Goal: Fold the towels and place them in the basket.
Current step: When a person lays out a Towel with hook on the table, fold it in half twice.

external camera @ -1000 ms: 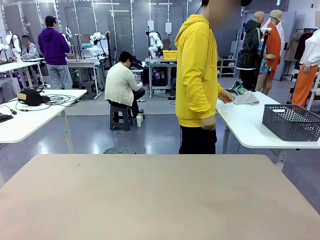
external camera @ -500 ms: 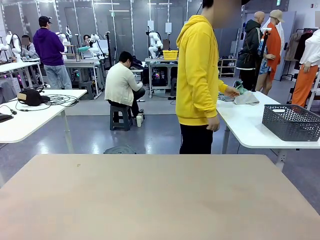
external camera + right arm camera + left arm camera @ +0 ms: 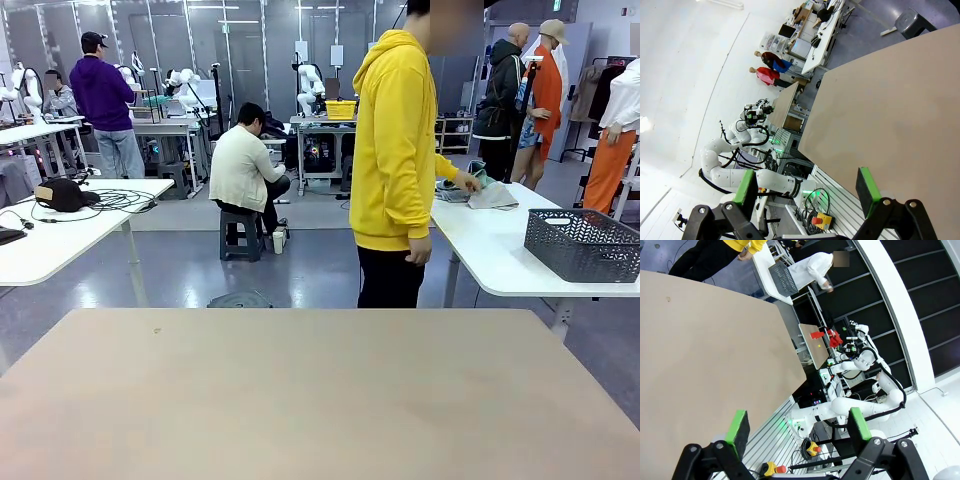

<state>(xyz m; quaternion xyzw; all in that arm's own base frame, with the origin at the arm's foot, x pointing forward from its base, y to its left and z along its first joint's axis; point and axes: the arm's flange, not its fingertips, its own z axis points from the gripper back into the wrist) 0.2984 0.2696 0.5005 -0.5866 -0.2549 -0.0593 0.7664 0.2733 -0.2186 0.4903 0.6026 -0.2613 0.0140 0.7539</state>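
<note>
My left gripper [image 3: 799, 424] and right gripper [image 3: 807, 186] both gape wide by the tan table [image 3: 300, 400], jaws empty. The towels [image 3: 487, 193] sit bunched together on the white side table [image 3: 490, 262], a person's hand [image 3: 465, 183] at them, the basket [image 3: 583, 243] nearby.

tabletop [image 3: 300, 400] is seen plain beige; basket [image 3: 583, 245] dark grey, lattice-meshed; towels [image 3: 490, 196] pale grey and green. Yellow hoodie [image 3: 395, 150] is worn by the person. Green pads [image 3: 738, 426] are fitted on black left hand [image 3: 798, 426].
</note>
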